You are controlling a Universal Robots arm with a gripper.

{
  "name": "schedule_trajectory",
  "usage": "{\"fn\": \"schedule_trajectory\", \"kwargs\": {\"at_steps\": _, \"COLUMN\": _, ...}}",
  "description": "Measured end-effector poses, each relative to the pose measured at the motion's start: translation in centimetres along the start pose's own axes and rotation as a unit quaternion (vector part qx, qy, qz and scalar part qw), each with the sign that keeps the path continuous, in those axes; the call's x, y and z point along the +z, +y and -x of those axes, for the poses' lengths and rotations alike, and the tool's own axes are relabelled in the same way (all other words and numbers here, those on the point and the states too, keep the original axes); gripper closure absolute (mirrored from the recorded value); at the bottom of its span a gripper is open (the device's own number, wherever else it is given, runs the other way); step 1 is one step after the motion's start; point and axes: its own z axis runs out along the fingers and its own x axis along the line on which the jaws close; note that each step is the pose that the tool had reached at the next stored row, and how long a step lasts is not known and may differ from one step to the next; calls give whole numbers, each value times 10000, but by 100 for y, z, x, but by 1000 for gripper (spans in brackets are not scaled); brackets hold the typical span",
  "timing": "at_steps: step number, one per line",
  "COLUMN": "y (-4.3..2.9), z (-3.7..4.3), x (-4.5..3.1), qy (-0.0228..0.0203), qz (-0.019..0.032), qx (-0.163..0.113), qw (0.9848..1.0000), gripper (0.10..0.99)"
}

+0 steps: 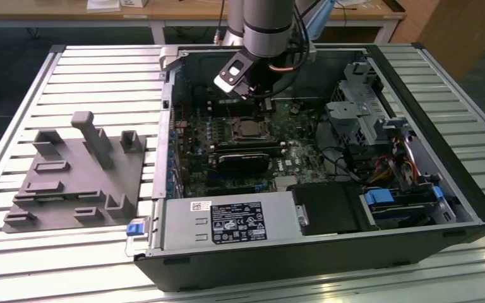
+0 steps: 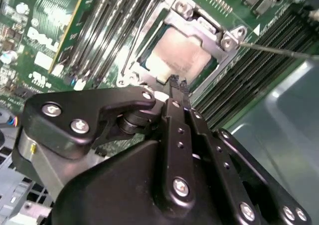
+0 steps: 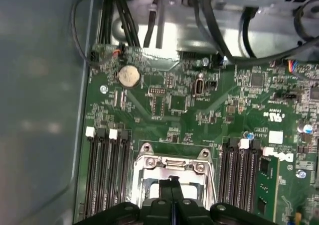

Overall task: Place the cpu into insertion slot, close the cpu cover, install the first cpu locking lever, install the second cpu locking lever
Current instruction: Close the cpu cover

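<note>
The cpu (image 2: 180, 56) sits flat in the insertion slot (image 2: 147, 56), its dull silver top showing through the square window of the cpu cover (image 2: 200, 28). The cover lies down around the chip rather than standing up. In both wrist views the chip is just ahead of the claw (image 2: 178, 84), whose tips hover at the near edge of the cover's frame. Whether they touch the metal cannot be told.

The claw's two black fingers (image 2: 172, 130) are pressed together with nothing between them. In the first wrist view the claw (image 3: 172, 181) points at the middle of the cover (image 3: 172, 161), with the chip's pale top on either side of the tips.

A thin lever rod (image 2: 279, 50) runs out from one corner of the cover, past the claw's side and over a bank of memory slots (image 2: 249, 83). Whether it is latched cannot be told. More memory slots (image 3: 107, 170) flank the socket on both sides of the claw.

Beyond the claw the green circuit board (image 3: 199, 110) carries a coin battery (image 3: 129, 76), with black cables (image 3: 149, 26) further out.

In the exterior view the arm (image 1: 268, 25) reaches down into the open computer case (image 1: 444, 132), which lies on a slatted counter (image 1: 99, 76). A labelled power supply (image 1: 225, 224) lies nearer the camera than the claw. A grey fixture block (image 1: 74, 177) rests on the counter outside the case, well apart from the claw toward the exterior view's left.
</note>
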Motion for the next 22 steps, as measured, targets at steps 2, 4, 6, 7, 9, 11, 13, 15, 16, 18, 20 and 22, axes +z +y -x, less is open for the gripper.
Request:
{"fn": "schedule_trajectory", "kwargs": {"at_steps": 2, "y": -36, "z": -2, "x": 18, "qy": 0, "qz": -1, "qx": 0, "qw": 10000, "gripper": 980}}
{"fn": "schedule_trajectory", "kwargs": {"at_steps": 4, "y": -81, "z": -5, "x": 29, "qy": -1, "qz": -1, "qx": 0, "qw": 10000, "gripper": 980}}
{"fn": "schedule_trajectory", "kwargs": {"at_steps": 6, "y": -115, "z": -7, "x": 43, "qy": 0, "qz": -1, "qx": 0, "qw": 10000, "gripper": 980}}
{"fn": "schedule_trajectory", "kwargs": {"at_steps": 7, "y": -133, "z": -8, "x": 50, "qy": 0, "qz": -1, "qx": 0, "qw": 10000, "gripper": 980}}
{"fn": "schedule_trajectory", "kwargs": {"at_steps": 9, "y": -159, "z": -9, "x": 58, "qy": -1, "qz": -3, "qx": 0, "qw": 10000, "gripper": 980}}
{"fn": "schedule_trajectory", "kwargs": {"at_steps": 11, "y": -180, "z": -11, "x": 65, "qy": 0, "qz": -4, "qx": 0, "qw": 10000, "gripper": 980}}
{"fn": "schedule_trajectory", "kwargs": {"at_steps": 13, "y": -205, "z": -13, "x": 71, "qy": 0, "qz": -3, "qx": 0, "qw": 10000, "gripper": 980}}
{"fn": "schedule_trajectory", "kwargs": {"at_steps": 15, "y": -230, "z": -14, "x": 75, "qy": 0, "qz": -4, "qx": 0, "qw": 10000, "gripper": 980}}
{"fn": "schedule_trajectory", "kwargs": {"at_steps": 16, "y": -243, "z": -15, "x": 77, "qy": 0, "qz": -4, "qx": 0, "qw": 10000, "gripper": 980}}
{"fn": "schedule_trajectory", "kwargs": {"at_steps": 18, "y": -284, "z": -18, "x": 80, "qy": 0, "qz": -4, "qx": 0, "qw": 10000, "gripper": 980}}
{"fn": "schedule_trajectory", "kwargs": {"at_steps": 20, "y": -315, "z": -20, "x": 85, "qy": 0, "qz": -3, "qx": 0, "qw": 10000, "gripper": 980}}
{"fn": "schedule_trajectory", "kwargs": {"at_steps": 22, "y": -329, "z": -21, "x": 95, "qy": 0, "qz": -4, "qx": 0, "qw": 10000, "gripper": 980}}
